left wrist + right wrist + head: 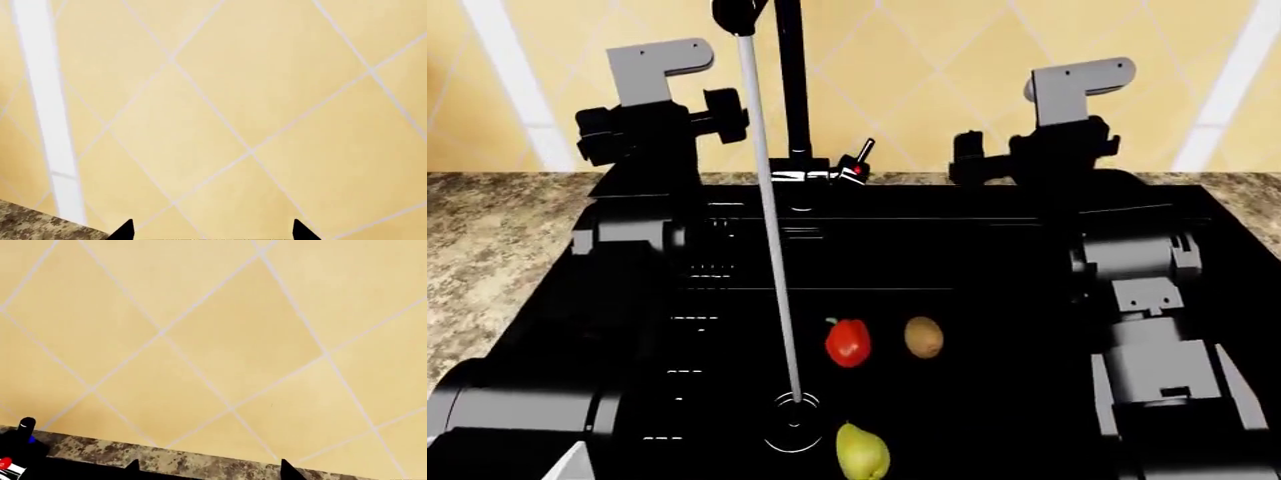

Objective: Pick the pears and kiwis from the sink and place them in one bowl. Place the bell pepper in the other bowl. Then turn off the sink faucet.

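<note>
Nearest the head camera, 1 pear [862,452] is seen low in the sink [988,260], just beside the round drain where the water stream [770,230] lands. Slightly farther back, the bell pepper [847,342] and 1 kiwi [924,337] lie side by side, close but apart, near the basin's middle. Only these 3 pieces can be made out; further pears or kiwis, and both bowls, are not shown in any view.

Both arms are held raised over the basin's far edge, well apart from the produce, with the wrist cameras turned toward the tiled wall [267,100]. That posture is judged to be a neutral ready pose, not an approach. In the left wrist view, the left gripper [212,231] is shown only as 2 dark tips spread wide with bare tile between them, so it is taken as spread apart and empty. The right gripper [210,467] looks the same in the right wrist view: 2 separated tips above the granite counter [167,460], nothing held.

Water is running from the sink faucet [790,90], its red-tipped lever [857,160] tilted at the base, so shut-off is not yet done. No fruit appears to have been collected; sorting is judged to be at its start.
</note>
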